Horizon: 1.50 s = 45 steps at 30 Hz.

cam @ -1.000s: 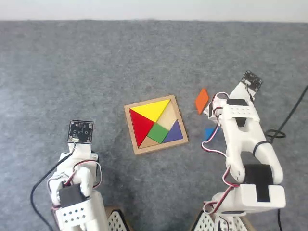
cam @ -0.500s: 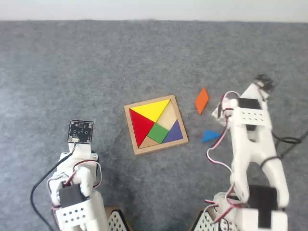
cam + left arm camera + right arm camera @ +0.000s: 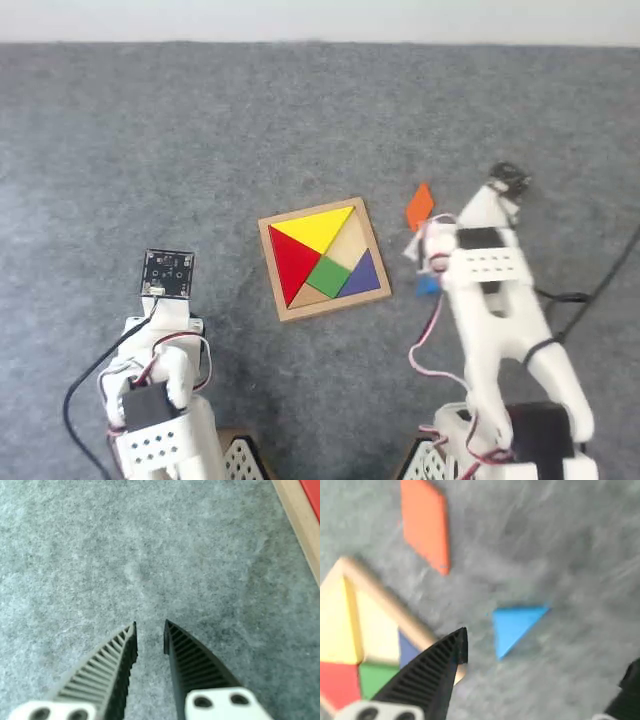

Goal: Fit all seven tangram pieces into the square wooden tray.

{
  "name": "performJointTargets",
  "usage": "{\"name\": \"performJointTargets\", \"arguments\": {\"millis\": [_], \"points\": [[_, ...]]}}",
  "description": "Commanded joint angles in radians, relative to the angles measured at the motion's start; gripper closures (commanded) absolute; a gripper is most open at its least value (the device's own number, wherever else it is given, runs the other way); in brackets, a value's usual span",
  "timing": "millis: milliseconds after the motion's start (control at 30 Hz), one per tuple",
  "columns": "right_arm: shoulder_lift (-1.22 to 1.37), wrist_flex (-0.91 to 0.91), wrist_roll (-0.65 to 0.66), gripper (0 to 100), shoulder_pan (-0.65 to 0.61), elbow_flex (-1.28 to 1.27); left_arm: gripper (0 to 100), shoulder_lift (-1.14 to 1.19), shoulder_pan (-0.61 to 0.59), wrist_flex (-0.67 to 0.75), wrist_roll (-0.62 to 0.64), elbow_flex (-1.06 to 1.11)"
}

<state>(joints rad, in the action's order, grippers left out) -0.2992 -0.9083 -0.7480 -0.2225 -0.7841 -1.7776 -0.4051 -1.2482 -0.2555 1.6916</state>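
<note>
Right wrist view: blue triangle point(image 3: 514, 625) inside spread pincer point(image 3: 548, 649).

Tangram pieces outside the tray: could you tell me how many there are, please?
2. The orange parallelogram lies on the mat right of the tray; the blue triangle lies nearer the robot, partly under the right arm, which may hide another.

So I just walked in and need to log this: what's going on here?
A tangram job, partway done. Four coloured pieces lie in the tray; an orange piece and a blue triangle lie on the mat beside it. The right gripper hovers open over the blue triangle. The left gripper sits apart over bare mat, holding nothing.
</note>
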Motion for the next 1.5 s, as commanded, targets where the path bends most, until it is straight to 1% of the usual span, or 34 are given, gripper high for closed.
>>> {"name": "performJointTargets", "arguments": {"millis": [0,100,200,333,467,633,800,1200,1467], "points": [[-0.021,0.058,-0.1,60.3,-0.045,-0.006,91,-0.012,-0.006,-0.006,-0.009,-0.007],[0.022,0.099,-0.114,65.6,-0.012,-0.011,91,-0.012,-0.006,-0.006,-0.009,-0.007],[0.07,0.116,-0.115,68.6,-0.001,-0.005,91,-0.012,-0.006,-0.006,-0.009,-0.007],[0.139,0.119,-0.117,70.4,0.007,0.032,91,-0.012,-0.006,-0.006,-0.009,-0.007],[0.239,0.12,-0.117,72.1,0.054,0.092,91,-0.012,-0.006,-0.006,-0.009,-0.007],[0.34,0.108,-0.115,76.0,0.101,0.181,91,-0.012,-0.006,-0.006,-0.009,-0.007],[0.334,0.044,-0.11,78.7,0.099,0.209,91,-0.012,-0.006,-0.006,-0.009,-0.007],[0.331,0.033,-0.103,79.0,0.101,0.21,91,-0.012,-0.006,-0.006,-0.009,-0.007],[0.328,0.036,0.028,79.0,0.101,0.212,91,-0.012,-0.006,-0.006,-0.009,-0.007]]}}
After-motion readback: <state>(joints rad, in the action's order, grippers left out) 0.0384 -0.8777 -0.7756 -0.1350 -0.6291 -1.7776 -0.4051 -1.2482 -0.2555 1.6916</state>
